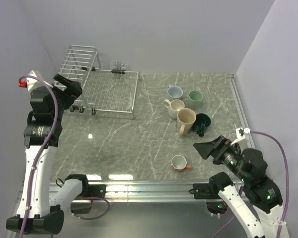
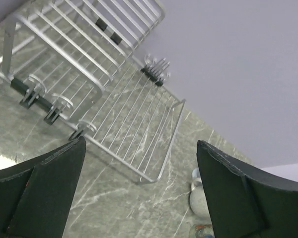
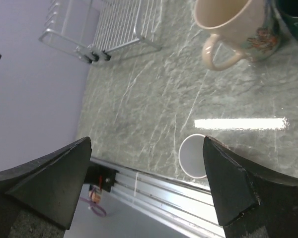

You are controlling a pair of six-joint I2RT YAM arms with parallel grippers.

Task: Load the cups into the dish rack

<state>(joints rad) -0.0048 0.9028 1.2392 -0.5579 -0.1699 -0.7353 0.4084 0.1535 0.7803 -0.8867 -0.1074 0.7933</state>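
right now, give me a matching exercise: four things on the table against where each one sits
Things:
1. orange-red cup
2. dark cup
3. pale blue cup
4. dish rack

Places:
A. far left of the table
B. alone, nearest the front edge
C. just right of the tall beige cup
D. back of the cluster, left of the pale green cup

Pairs: 1-B; 2-C; 3-D; 4-A

My left arm (image 1: 29,183) and right arm (image 1: 241,208) have white shells with black joints. A greyish-purple cable (image 1: 286,173) trails along each; the left one ends in a red plug (image 1: 22,83). My fingers (image 2: 44,188) are dark, matte wedges.
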